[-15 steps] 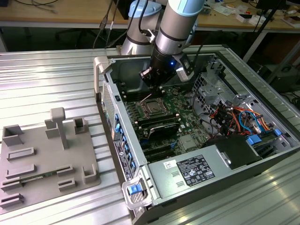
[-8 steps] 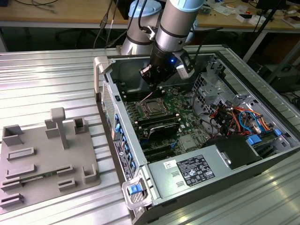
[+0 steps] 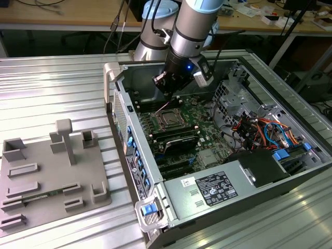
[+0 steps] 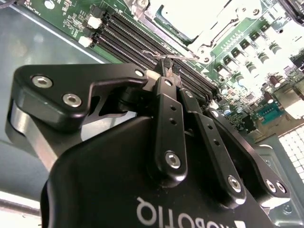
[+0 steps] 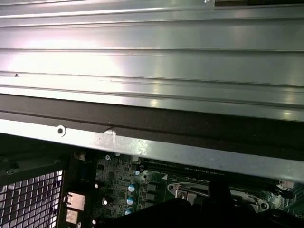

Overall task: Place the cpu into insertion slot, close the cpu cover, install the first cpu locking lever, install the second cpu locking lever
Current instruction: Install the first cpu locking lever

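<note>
In the exterior view my gripper (image 3: 171,93) hangs just above the insertion slot (image 3: 169,120) on the green motherboard (image 3: 207,116) inside the open computer case. The second wrist view shows the two black fingers (image 4: 165,102) pressed together, so the gripper (image 4: 170,71) is shut. A thin wire locking lever (image 4: 186,58) crosses right at the tips; whether it is pinched I cannot tell. Beyond it, the silver cpu cover (image 4: 219,29) lies flat over the pale cpu (image 4: 187,14). The first wrist view catches a corner of the slot (image 5: 190,192).
Long black memory slots (image 4: 135,40) run beside the socket. The case's metal wall (image 5: 152,57) rises close by. A power supply (image 3: 212,189) and coloured cables (image 3: 259,129) occupy the exterior view's right. A grey fixture plate (image 3: 46,171) lies on the ribbed table at the left.
</note>
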{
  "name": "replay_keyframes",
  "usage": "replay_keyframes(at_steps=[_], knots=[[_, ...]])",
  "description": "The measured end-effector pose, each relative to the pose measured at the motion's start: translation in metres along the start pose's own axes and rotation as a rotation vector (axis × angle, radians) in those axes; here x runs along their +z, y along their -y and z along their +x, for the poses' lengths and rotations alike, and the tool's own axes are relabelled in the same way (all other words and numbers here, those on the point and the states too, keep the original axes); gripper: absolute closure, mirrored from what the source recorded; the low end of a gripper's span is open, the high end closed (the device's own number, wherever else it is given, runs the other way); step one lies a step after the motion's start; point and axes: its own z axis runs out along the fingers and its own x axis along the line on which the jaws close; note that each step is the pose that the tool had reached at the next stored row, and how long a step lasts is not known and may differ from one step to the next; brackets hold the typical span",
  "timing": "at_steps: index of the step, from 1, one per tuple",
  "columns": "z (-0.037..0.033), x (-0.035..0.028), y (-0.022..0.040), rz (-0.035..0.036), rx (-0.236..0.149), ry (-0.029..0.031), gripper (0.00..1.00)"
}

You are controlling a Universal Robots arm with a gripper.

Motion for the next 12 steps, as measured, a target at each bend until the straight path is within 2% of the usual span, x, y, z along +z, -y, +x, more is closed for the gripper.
replay_keyframes(at_steps=[7, 12], knots=[[-0.0048, 0.0039, 0.0001, 0.0000, 0.000, 0.0000, 0.89], [-0.0084, 0.0119, 0.0011, 0.0000, 0.000, -0.0001, 0.89]])
